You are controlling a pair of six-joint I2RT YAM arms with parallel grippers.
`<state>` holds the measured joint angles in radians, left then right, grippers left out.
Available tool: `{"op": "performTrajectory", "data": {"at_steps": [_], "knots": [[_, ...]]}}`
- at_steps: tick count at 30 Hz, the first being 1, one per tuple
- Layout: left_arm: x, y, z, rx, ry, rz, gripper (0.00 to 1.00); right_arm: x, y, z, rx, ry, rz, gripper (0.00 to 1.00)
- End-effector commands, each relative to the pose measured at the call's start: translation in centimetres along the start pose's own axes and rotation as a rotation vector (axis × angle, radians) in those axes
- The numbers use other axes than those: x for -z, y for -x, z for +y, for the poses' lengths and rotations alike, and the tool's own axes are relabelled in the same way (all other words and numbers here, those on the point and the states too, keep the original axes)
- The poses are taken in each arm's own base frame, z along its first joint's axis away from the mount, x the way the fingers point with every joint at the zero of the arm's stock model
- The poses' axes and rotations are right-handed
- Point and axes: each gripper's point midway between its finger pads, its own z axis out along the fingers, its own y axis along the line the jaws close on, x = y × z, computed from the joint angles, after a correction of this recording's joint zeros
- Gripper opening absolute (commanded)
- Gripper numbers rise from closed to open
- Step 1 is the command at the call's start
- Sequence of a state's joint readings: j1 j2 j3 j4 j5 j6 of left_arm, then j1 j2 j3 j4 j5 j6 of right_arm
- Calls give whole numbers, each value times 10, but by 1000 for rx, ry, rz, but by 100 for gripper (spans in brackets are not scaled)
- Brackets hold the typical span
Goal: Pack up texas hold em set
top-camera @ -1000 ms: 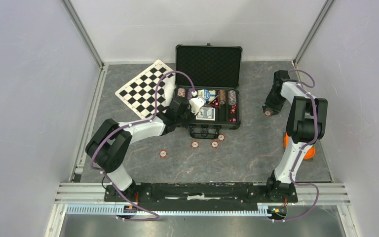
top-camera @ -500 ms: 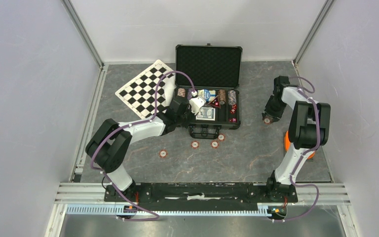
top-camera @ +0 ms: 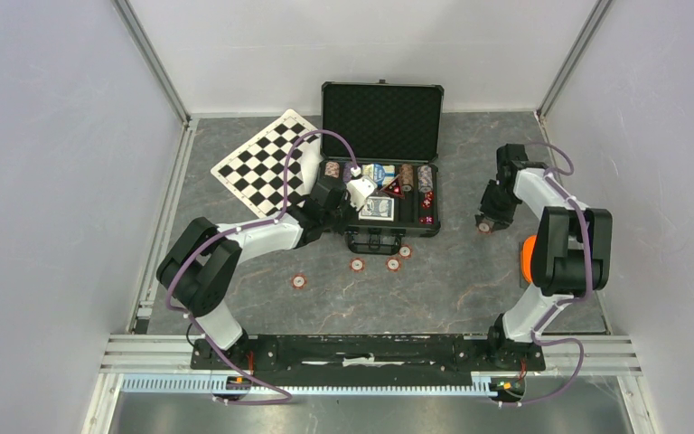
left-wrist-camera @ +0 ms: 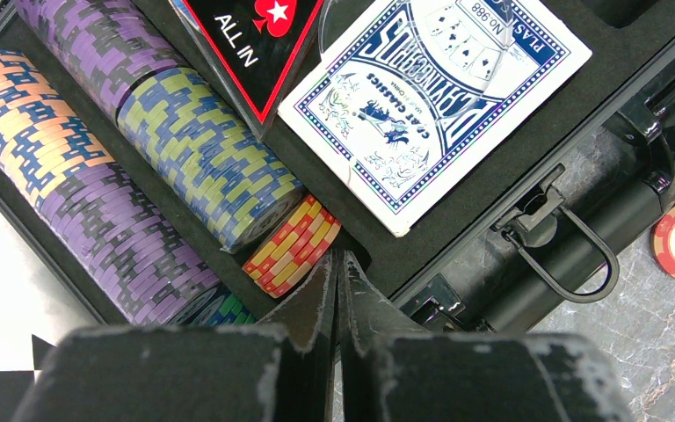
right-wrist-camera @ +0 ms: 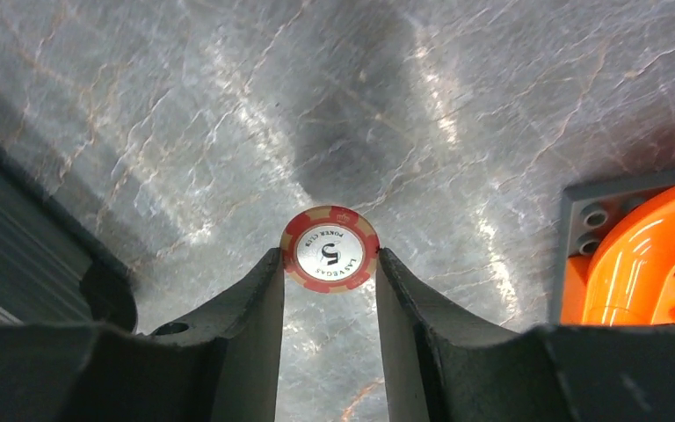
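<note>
The black case lies open at the back with its lid up. Rows of striped chips, a card deck and red dice sit in its foam. My left gripper is shut and empty. Its tips rest at the case's near-left corner beside a short red-and-yellow chip stack. My right gripper is to the right of the case. It is shut on a red poker chip marked 5, pinched by its edges above the table. Several loose red chips lie in front of the case.
A black-and-white checkered board lies left of the case, partly under my left arm. An orange object on a grey base sits just right of my right gripper. The case handle and latch face the near side.
My right gripper has moved a little nearer and leftwards with the red chip held. The left arm has stayed where it was.
</note>
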<state>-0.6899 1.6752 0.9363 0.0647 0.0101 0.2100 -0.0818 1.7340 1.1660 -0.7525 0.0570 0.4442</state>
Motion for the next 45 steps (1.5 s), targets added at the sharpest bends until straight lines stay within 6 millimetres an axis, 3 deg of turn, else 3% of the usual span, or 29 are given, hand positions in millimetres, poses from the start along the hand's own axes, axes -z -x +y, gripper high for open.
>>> {"op": "performTrajectory", "data": {"at_steps": [1, 6, 9, 11, 14, 17, 21, 32, 35, 45], "knots": [[3, 17, -14, 27, -53, -54, 6, 20, -4, 12, 50, 31, -31, 21], [3, 16, -14, 27, -52, -53, 6, 30, -19, 30, 101, 64, -34, 22], [4, 17, -14, 26, -49, -55, 6, 26, -32, 30, 119, 59, -15, 24], [4, 17, -13, 28, -48, -56, 6, 24, -29, 32, 126, 66, -26, 34], [3, 16, -14, 28, -51, -53, 6, 31, -13, 44, 116, 101, -67, 64], [3, 16, -15, 29, -54, -53, 6, 35, 4, 51, 103, 105, -97, 72], [3, 16, -14, 27, -51, -55, 6, 28, 9, 60, 101, 114, -87, 80], [4, 17, -14, 26, -50, -57, 6, 6, 23, 80, 108, 79, -84, 79], [4, 17, -15, 28, -54, -58, 6, 1, 26, 82, 101, 47, -81, 74], [4, 17, -14, 28, -52, -57, 6, -16, 16, 88, 123, -8, -49, 71]]}}
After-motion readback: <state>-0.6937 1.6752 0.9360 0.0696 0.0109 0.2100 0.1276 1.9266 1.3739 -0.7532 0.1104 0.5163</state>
